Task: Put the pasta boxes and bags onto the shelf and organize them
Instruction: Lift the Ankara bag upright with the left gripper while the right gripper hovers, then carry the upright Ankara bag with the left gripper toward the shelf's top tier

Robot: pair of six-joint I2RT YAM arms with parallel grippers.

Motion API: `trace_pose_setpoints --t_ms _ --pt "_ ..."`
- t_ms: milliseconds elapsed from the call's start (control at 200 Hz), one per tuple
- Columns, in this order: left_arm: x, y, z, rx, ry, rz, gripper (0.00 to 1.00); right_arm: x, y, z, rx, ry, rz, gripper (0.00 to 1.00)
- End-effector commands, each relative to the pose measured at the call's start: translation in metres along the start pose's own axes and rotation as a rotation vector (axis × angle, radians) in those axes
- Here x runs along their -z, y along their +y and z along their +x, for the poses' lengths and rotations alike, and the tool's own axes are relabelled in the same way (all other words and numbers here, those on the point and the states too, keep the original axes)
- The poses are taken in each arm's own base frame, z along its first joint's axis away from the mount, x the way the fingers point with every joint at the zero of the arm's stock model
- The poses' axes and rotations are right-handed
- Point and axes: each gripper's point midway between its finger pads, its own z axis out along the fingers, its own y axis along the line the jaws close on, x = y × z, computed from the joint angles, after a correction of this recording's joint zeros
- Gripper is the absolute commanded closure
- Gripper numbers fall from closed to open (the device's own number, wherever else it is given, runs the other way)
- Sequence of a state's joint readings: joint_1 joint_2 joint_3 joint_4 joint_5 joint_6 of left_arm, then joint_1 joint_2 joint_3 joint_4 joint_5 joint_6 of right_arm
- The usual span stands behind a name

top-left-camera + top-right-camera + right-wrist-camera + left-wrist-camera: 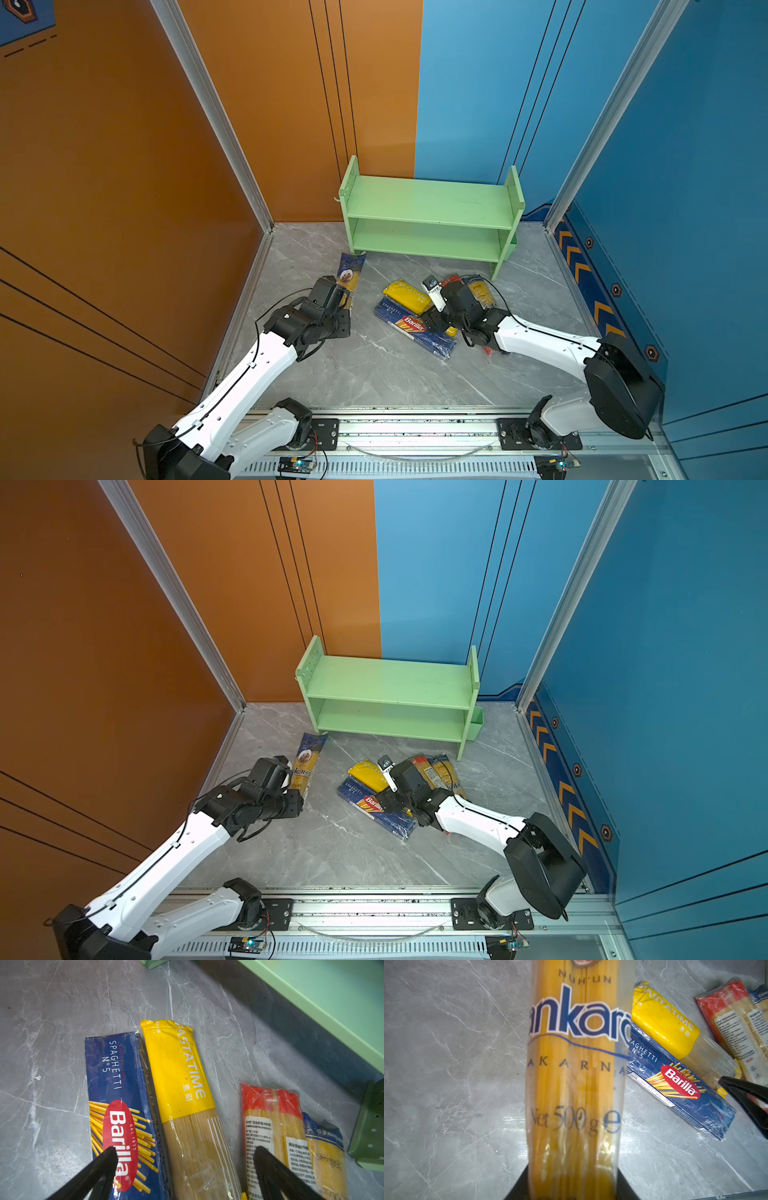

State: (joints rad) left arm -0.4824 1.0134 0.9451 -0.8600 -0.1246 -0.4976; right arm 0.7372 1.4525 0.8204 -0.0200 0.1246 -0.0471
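My left gripper (345,300) (572,1185) is shut on the near end of a dark-blue-and-yellow pasta bag (352,274) (308,762) (577,1064). The bag's far end reaches the left front leg of the green shelf (432,208) (390,688) (332,991). My right gripper (432,321) (391,802) (186,1151) hangs open over the yellow Pastatime bag (409,295) (176,1068), between the Barilla box (415,328) (120,1084) and the red-ended clear bag (422,766) (270,1105). A second blue-and-yellow bag (446,771) (326,1157) lies beside it.
Orange wall panels (124,187) close the left side and the left half of the back, and blue ones (685,187) the right side and the rest of the back. A metal rail (415,432) runs along the front edge. A small green cup (474,727) hangs on the shelf's right panel.
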Motion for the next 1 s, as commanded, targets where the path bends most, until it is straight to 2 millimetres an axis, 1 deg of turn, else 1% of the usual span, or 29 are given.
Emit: trace_pose_setpoints --t_ms 0,100,200,205,220,426,556,716,871,881,886,901,996 --pt "0.034 -0.024 -0.042 0.004 -0.179 0.112 1.00 -0.002 -0.001 -0.003 -0.012 0.016 -0.007 0.00" --pt "0.038 -0.030 -0.042 -0.005 -0.178 0.143 1.00 -0.004 0.000 -0.003 -0.013 0.018 -0.011 0.00" --pt "0.039 -0.031 -0.041 -0.010 -0.179 0.148 1.00 -0.007 0.001 -0.003 -0.013 0.023 -0.016 0.00" --pt "0.043 -0.033 -0.045 -0.007 -0.192 0.154 1.00 -0.007 0.001 -0.003 -0.012 0.023 -0.015 0.00" --pt "0.047 -0.034 -0.049 -0.007 -0.203 0.161 1.00 -0.008 0.001 -0.004 -0.012 0.024 -0.015 0.00" --pt "0.053 -0.043 -0.054 -0.025 -0.205 0.196 1.00 -0.013 0.000 -0.008 -0.001 0.032 -0.010 0.00" --pt "0.058 -0.051 -0.057 -0.036 -0.205 0.230 1.00 -0.016 -0.001 -0.006 -0.004 0.038 -0.007 0.00" --pt "0.070 -0.057 -0.067 -0.047 -0.234 0.251 1.00 -0.020 -0.006 -0.006 -0.011 0.045 -0.001 0.00" --pt "0.082 -0.066 -0.077 -0.073 -0.261 0.280 1.00 -0.023 -0.004 -0.008 -0.003 0.046 -0.009 0.00" --pt "0.083 -0.067 -0.078 -0.075 -0.264 0.281 1.00 -0.023 -0.004 -0.008 -0.003 0.045 -0.009 0.00" --pt "0.083 -0.067 -0.078 -0.075 -0.264 0.281 1.00 -0.024 -0.014 -0.007 -0.017 0.049 0.007 0.00" --pt "0.084 -0.068 -0.079 -0.076 -0.267 0.283 1.00 -0.025 -0.017 -0.006 -0.023 0.051 0.013 0.00" --pt "0.088 -0.072 -0.082 -0.087 -0.275 0.294 1.00 -0.026 -0.020 -0.007 -0.027 0.052 0.013 0.00"
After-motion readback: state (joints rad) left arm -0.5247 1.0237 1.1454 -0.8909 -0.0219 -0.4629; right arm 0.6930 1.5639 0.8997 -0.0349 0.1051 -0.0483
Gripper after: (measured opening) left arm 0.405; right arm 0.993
